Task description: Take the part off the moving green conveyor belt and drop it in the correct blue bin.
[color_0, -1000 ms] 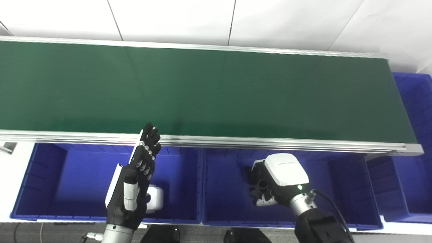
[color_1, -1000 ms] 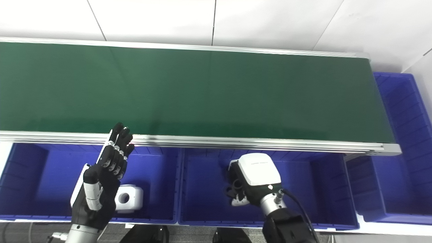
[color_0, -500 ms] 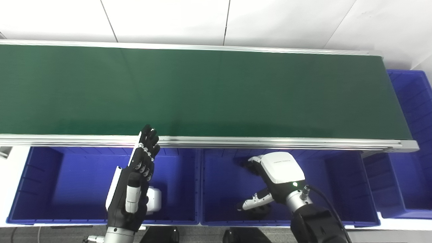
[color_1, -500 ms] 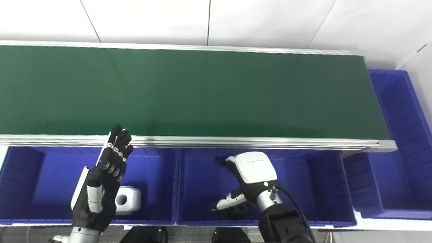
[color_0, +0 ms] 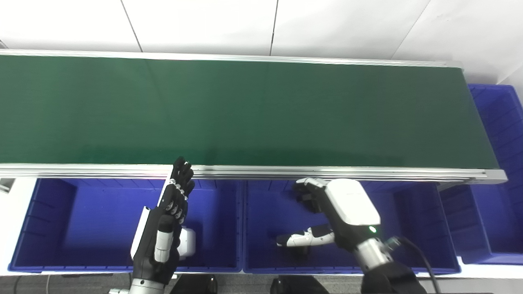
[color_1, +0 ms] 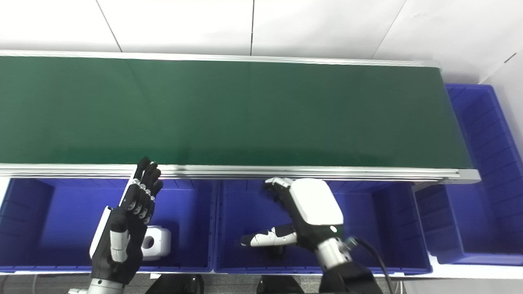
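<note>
The right hand (color_1: 304,214) hangs over the middle blue bin (color_1: 392,228), fingers spread, thumb thrust out sideways, gripping nothing. Just beneath that thumb there's a dark shape on the bin floor; that looks like the part (color_1: 274,251), though it is mostly hidden and I can't make out its form. So the drop reads as done, and the step in hand is clearing out cleanly.

The left hand (color_1: 130,220) stands flat and upright over the neighbouring blue bin (color_1: 41,228), fingers straight and close together, empty. Tucked right behind its palm sits a white block with a round hole (color_1: 157,243).

Beyond both hands' fingertips, the green conveyor belt (color_0: 261,110) shows bare from end to end, with nothing riding it.

To finish well, I'd say: raise the right hand straight up before swinging anywhere, so the thumb doesn't snag the bin wall or nudge the part. Keep fingers apart, ready, and hold near the belt's metal rail (color_0: 367,173) without touching it.
</note>
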Controlling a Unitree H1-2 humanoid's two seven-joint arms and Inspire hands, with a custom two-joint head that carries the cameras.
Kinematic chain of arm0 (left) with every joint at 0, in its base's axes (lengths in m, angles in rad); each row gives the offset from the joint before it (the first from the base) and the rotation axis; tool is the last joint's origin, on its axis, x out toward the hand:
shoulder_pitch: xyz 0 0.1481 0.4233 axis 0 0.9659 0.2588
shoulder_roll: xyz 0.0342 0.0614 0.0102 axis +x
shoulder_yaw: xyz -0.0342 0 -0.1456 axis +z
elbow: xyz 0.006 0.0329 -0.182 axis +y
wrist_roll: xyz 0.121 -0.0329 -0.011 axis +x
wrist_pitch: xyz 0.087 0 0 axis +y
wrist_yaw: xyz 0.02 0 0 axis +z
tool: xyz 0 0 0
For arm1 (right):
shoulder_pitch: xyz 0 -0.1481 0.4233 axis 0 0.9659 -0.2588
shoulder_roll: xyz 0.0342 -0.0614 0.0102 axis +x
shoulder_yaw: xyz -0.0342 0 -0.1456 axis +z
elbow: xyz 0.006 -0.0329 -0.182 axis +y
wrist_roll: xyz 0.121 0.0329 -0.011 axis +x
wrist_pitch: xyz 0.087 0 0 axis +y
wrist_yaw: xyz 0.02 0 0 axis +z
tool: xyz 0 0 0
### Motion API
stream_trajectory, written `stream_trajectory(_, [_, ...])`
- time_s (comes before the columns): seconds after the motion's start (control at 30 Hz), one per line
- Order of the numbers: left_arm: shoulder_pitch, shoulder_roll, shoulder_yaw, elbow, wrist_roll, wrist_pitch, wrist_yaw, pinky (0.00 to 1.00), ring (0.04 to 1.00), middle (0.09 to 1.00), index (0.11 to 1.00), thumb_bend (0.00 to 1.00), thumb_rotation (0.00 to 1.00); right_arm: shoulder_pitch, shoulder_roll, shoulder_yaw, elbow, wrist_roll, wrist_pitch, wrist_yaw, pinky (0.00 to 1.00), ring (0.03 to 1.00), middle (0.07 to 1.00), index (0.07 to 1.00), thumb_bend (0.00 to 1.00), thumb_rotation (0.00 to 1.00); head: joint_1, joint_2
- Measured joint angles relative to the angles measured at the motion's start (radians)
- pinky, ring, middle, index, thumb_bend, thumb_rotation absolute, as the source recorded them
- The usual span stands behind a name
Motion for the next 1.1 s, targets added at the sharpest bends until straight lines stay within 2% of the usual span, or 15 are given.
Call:
stream_trajectory(0.03, [0.000,0.000,0.000,0.010,0.000,-0.006,0.000,1.00,1.000,1.000,1.000,0.77,0.95,0.028,0.022,-0.002,-0.009,0.068,-0.020,-0.036,0.51,0.623,0.692,0.682,0.75,0.75,0.011,-0.021])
stream_trajectory(0.13, [0.000,0.000,0.000,0.040,0.000,-0.014,0.000,1.00,1.000,1.000,1.000,0.78,0.95,0.108,0.073,-0.002,0.023,0.258,-0.147,-0.173,0.55,0.627,0.665,0.635,0.69,0.76,0.022,-0.040])
stream_trajectory(0.2, [-0.003,0.000,0.000,0.063,0.000,-0.018,0.000,1.00,1.000,1.000,1.000,0.78,0.94,0.158,0.104,-0.002,0.070,0.363,-0.239,-0.249,0.58,0.643,0.684,0.634,0.69,0.83,0.035,-0.065])
stream_trajectory(0.27, [-0.003,0.000,0.000,0.083,0.000,-0.023,0.000,1.00,1.000,1.000,1.000,0.78,0.93,0.214,0.136,0.003,0.126,0.459,-0.328,-0.316,0.61,0.657,0.719,0.676,0.65,0.90,0.038,-0.072])
stream_trajectory(0.33, [-0.003,0.000,0.000,0.099,0.001,-0.028,0.000,1.00,1.000,1.000,1.000,0.77,0.93,0.260,0.154,0.023,0.172,0.548,-0.406,-0.380,0.65,0.666,0.745,0.694,0.65,0.95,0.049,-0.101])
stream_trajectory(0.43, [-0.009,0.000,0.005,0.113,0.009,-0.084,-0.004,1.00,1.000,1.000,1.000,0.75,0.93,0.289,0.129,0.060,0.208,0.703,-0.518,-0.508,0.67,0.681,0.772,0.709,0.69,0.98,0.051,-0.112])
stream_trajectory(0.53, [-0.021,0.000,0.014,0.121,0.011,-0.116,-0.005,1.00,1.000,1.000,1.000,0.75,0.94,0.293,0.104,0.101,0.248,0.772,-0.539,-0.560,0.74,0.774,0.856,0.816,0.76,1.00,0.051,-0.118])
stream_trajectory(0.57, [-0.023,0.000,0.016,0.124,0.013,-0.123,-0.006,1.00,1.000,1.000,1.000,0.75,0.94,0.292,0.091,0.118,0.268,0.794,-0.541,-0.559,0.82,0.853,0.913,0.883,0.80,1.00,0.052,-0.120])
stream_trajectory(0.6, [-0.023,0.000,0.017,0.127,0.014,-0.128,-0.006,1.00,1.000,1.000,1.000,0.75,0.94,0.288,0.076,0.134,0.285,0.813,-0.542,-0.550,0.85,0.879,0.932,0.907,0.81,1.00,0.052,-0.123])
stream_trajectory(0.63, [-0.024,0.000,0.017,0.130,0.014,-0.134,-0.007,1.00,1.000,1.000,1.000,0.75,0.94,0.285,0.060,0.155,0.306,0.836,-0.543,-0.533,0.95,0.960,0.978,0.970,0.86,0.99,0.060,-0.135])
stream_trajectory(0.67, [-0.024,0.000,0.018,0.135,0.015,-0.141,-0.008,1.00,1.000,1.000,1.000,0.75,0.94,0.280,0.046,0.172,0.326,0.866,-0.544,-0.501,0.97,0.980,0.989,0.985,0.87,0.98,0.060,-0.135])
stream_trajectory(0.73, [-0.027,0.000,0.018,0.155,0.017,-0.150,-0.008,1.00,1.000,1.000,1.000,0.76,0.93,0.256,0.029,0.193,0.366,0.919,-0.545,-0.428,1.00,0.997,0.999,0.998,0.90,0.96,0.066,-0.141])
stream_trajectory(0.8, [-0.028,0.000,0.018,0.165,0.024,-0.151,-0.008,1.00,1.000,1.000,1.000,0.76,0.93,0.229,0.025,0.192,0.394,0.951,-0.545,-0.383,1.00,0.999,1.000,1.000,0.91,0.95,0.068,-0.147])
stream_trajectory(0.9, [-0.028,0.000,0.018,0.165,0.030,-0.153,-0.008,1.00,1.000,1.000,1.000,0.76,0.93,0.207,0.031,0.170,0.400,0.954,-0.545,-0.350,1.00,1.000,1.000,1.000,0.92,0.95,0.066,-0.137])
stream_trajectory(1.1, [-0.027,-0.003,0.017,0.138,0.045,-0.152,-0.008,1.00,1.000,1.000,1.000,0.77,0.95,0.208,0.042,0.150,0.400,0.906,-0.545,-0.330,1.00,1.000,1.000,1.000,0.92,0.95,0.054,-0.079])
